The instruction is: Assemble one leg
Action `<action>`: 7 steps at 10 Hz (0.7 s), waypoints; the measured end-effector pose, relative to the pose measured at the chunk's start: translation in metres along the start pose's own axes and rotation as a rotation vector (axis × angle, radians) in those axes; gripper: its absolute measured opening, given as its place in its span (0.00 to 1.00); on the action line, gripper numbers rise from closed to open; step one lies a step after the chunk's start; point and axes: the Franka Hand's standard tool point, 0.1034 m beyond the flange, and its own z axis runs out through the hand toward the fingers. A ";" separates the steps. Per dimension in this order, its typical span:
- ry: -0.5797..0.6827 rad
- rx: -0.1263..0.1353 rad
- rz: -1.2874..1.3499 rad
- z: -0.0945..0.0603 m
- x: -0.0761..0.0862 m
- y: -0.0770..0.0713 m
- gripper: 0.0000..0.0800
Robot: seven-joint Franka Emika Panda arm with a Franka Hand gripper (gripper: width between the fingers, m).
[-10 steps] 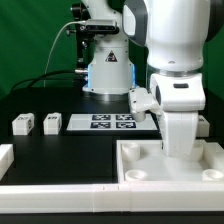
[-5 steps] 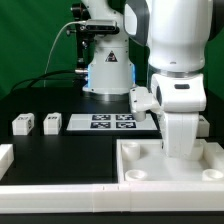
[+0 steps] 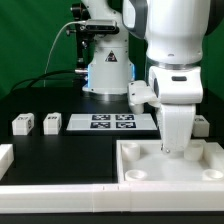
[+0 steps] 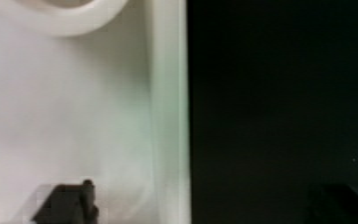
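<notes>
Currently gripper (image 4: 217,203) spread wide and empty, hanging low over the white tray (image 3: 130,165) at lower right of the frame, while the leg (image 3: 50,123) sits on the black table (image 3: 60,150) at middle left, well apart, but the next reach likely goes back behind the tray, to the block at the frame's right

No legible text; warning triangle (image 3: 110,72) on the arm base (image 3: 108,88), square tags (image 3: 101,120) on the marker board (image 3: 78,124).

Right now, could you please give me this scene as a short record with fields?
arm: over the white tray
tool: open, empty, tray's rim seen between its fingertips
legs: two small tagged blocks on the table, exterior view's left, untouched
marker board: flat on the table, beside the blocks
</notes>
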 end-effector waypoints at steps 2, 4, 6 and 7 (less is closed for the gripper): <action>-0.004 -0.005 0.003 -0.006 -0.002 -0.005 0.81; -0.017 -0.019 0.032 -0.021 -0.005 -0.021 0.81; -0.027 -0.038 0.069 -0.037 -0.006 -0.033 0.81; -0.028 -0.044 0.093 -0.041 -0.005 -0.034 0.81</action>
